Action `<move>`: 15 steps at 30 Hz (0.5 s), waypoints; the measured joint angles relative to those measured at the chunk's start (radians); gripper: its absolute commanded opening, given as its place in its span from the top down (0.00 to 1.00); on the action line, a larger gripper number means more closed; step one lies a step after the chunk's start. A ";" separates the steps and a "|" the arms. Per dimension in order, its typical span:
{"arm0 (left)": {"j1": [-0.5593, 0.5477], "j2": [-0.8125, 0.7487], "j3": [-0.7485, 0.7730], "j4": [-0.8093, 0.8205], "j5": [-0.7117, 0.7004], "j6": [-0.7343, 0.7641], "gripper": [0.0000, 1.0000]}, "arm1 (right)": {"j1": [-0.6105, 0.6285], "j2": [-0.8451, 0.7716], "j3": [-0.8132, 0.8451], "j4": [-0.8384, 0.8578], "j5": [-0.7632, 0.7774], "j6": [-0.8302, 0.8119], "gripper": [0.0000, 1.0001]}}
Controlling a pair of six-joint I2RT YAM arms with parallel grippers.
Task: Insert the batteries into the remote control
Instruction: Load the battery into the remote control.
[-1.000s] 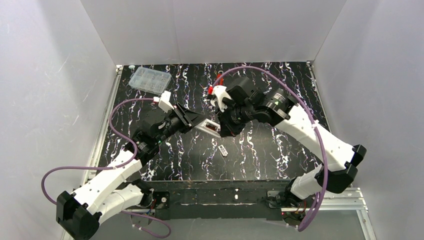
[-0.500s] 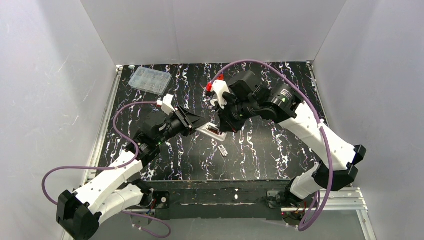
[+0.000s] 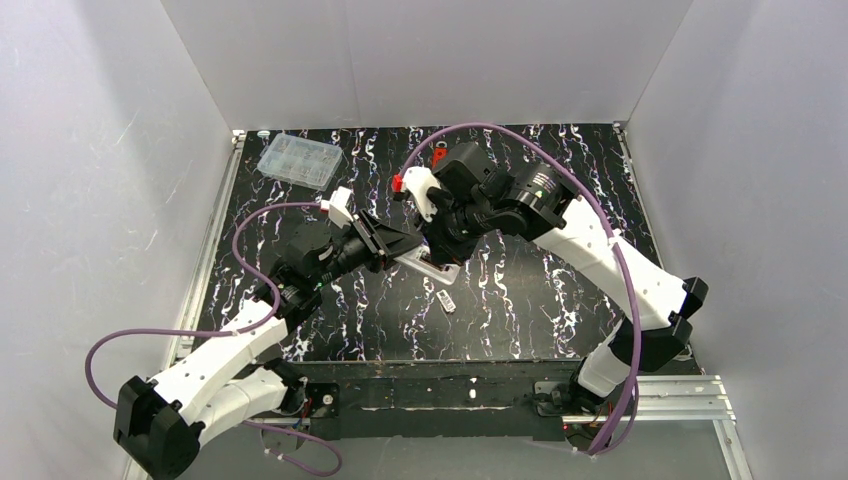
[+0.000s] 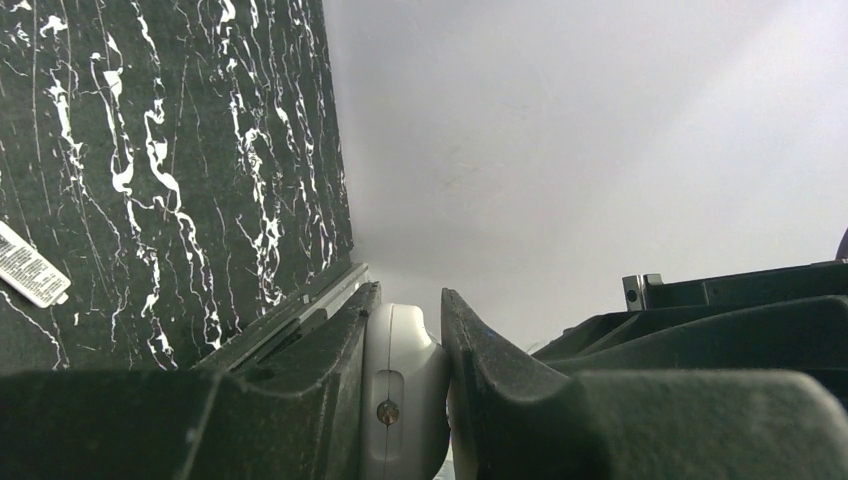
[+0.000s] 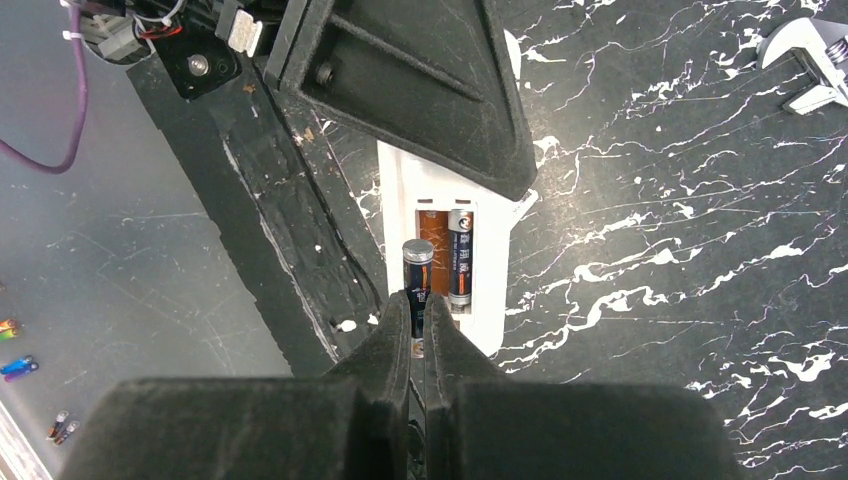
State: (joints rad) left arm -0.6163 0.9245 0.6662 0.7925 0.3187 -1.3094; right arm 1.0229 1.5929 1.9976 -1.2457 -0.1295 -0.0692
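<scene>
Holds remote control [image 3: 432,263] back-up in clenched left gripper [image 3: 398,245], above middle of table [image 3: 560,300], well apart from all table edges. Pinches battery [image 5: 417,262] in clenched right gripper [image 5: 417,305], over free slot of remote's reddish recess [image 5: 432,225]; cannot tell if touching. Shows second battery [image 5: 460,262] seated in recess. Leaves bare table right of remote. Has loose white piece [image 3: 446,301] just nearward of remote. Has clear box [image 3: 298,159] far left-behind remote, near table corner; contents unreadable.
</scene>
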 measured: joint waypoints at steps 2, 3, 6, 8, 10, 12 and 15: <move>0.000 0.005 0.001 0.007 0.010 -0.002 1.00 | 0.002 0.005 0.006 -0.008 0.002 -0.007 0.99; 0.000 0.009 0.002 0.008 0.016 -0.003 1.00 | 0.004 0.008 0.010 -0.013 0.004 -0.010 0.99; 0.000 0.019 0.009 0.011 0.033 -0.002 1.00 | 0.009 0.016 0.011 -0.019 0.012 -0.016 0.99; 0.000 0.021 0.012 0.010 0.040 -0.001 1.00 | 0.012 0.020 0.011 -0.023 0.016 -0.018 0.99; 0.000 0.021 0.013 0.010 0.043 0.000 1.00 | 0.013 0.020 0.011 -0.029 0.017 -0.018 0.99; 0.000 0.021 0.013 0.011 0.046 0.001 1.00 | 0.013 0.020 0.011 -0.037 0.019 -0.018 0.99; 0.000 0.021 0.014 0.010 0.048 0.005 1.00 | 0.013 0.020 0.011 -0.040 0.024 -0.018 0.99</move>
State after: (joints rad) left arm -0.6163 0.9455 0.6800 0.8028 0.3672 -1.3041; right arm 1.0363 1.6131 2.0087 -1.2858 -0.1059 -0.0868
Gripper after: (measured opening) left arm 0.252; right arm 0.043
